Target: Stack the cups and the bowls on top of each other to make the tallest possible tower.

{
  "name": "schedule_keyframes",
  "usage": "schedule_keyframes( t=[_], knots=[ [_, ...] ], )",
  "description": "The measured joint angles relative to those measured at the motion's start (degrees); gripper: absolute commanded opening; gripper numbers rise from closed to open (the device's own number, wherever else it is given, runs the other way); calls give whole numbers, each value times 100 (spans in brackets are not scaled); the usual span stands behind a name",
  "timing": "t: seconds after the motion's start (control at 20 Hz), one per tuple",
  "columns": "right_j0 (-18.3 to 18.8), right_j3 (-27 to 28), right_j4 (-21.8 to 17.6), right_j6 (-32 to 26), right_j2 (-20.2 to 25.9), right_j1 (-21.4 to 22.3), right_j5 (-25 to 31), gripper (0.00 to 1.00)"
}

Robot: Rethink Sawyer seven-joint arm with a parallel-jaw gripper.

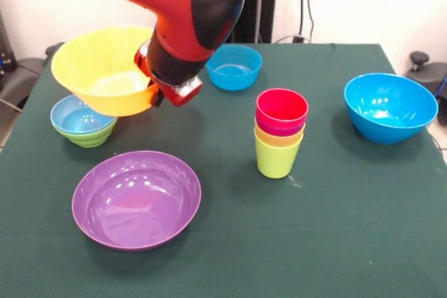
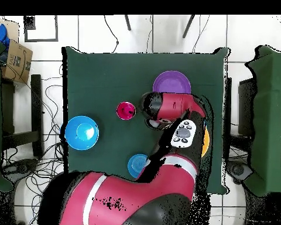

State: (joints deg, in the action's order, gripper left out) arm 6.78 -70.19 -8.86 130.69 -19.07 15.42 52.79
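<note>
One yellow bowl point(image 1: 101, 68) hangs raised at the tool point(image 1: 155, 92).

We see a red-and-black arm point(image 1: 181, 12), dark green table point(image 1: 335, 228), yellow bowl point(image 1: 98, 61), purple bowl point(image 1: 136, 199), big blue bowl point(image 1: 390, 106), small blue bowl point(image 1: 234, 66), blue bowl in green bowl point(image 1: 89, 136). Cup stack point(image 1: 279, 134): red, purple, yellow, lime lowest.

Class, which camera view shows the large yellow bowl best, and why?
The front view: the yellow bowl shows most of its rim and inside, beside the arm's wrist. The overhead view shows only an orange sliver past the arm.
</note>
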Motion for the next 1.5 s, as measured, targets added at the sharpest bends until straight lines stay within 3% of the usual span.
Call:
schedule_keyframes(
  t=[1.5],
  knots=[
    [17, 2486, 147, 0, 322, -1053, 2181, 0]
  ],
)
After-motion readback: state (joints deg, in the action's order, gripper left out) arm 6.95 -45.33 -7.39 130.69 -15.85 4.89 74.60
